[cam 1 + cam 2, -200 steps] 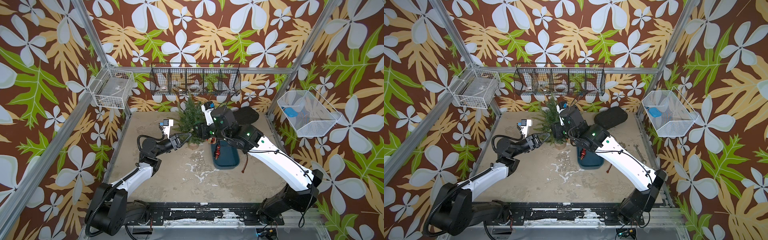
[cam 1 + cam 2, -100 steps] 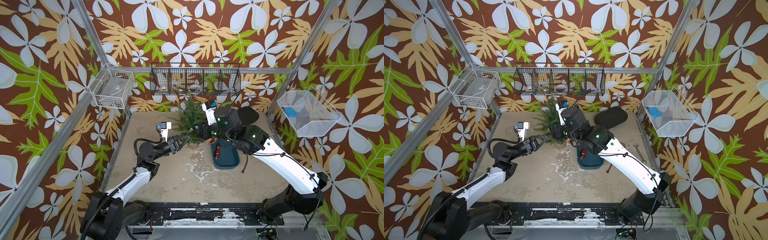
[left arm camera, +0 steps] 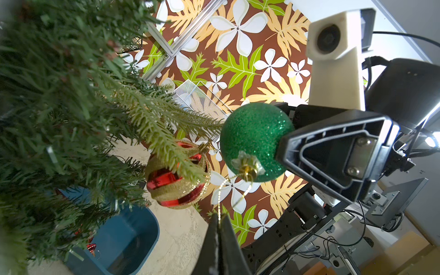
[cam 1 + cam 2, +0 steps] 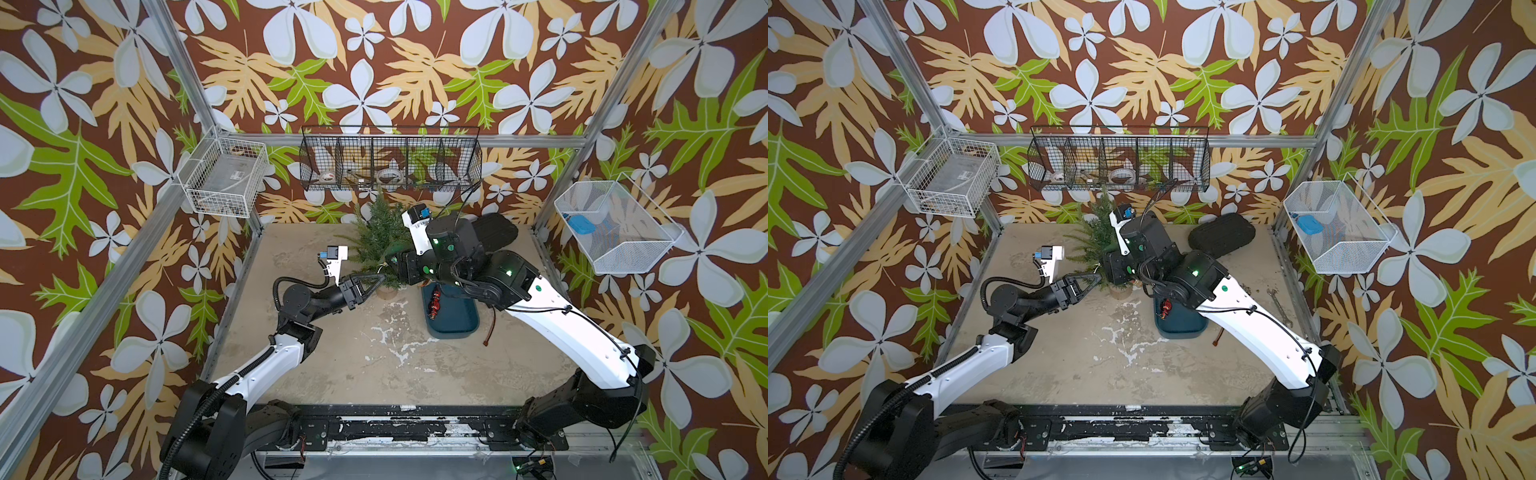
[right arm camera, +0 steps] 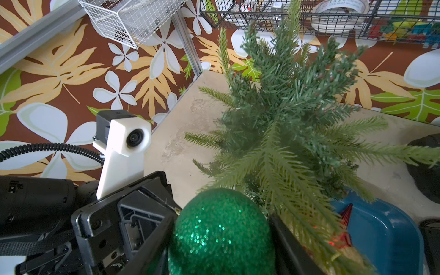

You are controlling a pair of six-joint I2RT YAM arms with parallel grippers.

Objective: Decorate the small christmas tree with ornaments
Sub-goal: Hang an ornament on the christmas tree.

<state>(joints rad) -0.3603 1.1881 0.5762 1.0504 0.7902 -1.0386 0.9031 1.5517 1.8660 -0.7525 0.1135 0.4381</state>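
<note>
left end effector (image 3: 219, 222): pinched tight on the gold loop (image 3: 219, 194) of the green glitter ball (image 3: 256, 140)
right end effector (image 5: 221, 221): clamped around the green glitter ball, right by the tree's lower branches
small christmas tree (image 4: 380, 237): upright at the back of the table (image 4: 374, 365)
red-and-gold ball (image 3: 177, 183): hanging on a branch
dark red drop (image 4: 435, 301): lying in the blue tray (image 4: 453, 328)

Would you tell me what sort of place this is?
Probably a lab robot cell: aluminium frame with wallpapered walls, a wire basket hung on it, and left arm and right arm mounted on a front rail.
</note>
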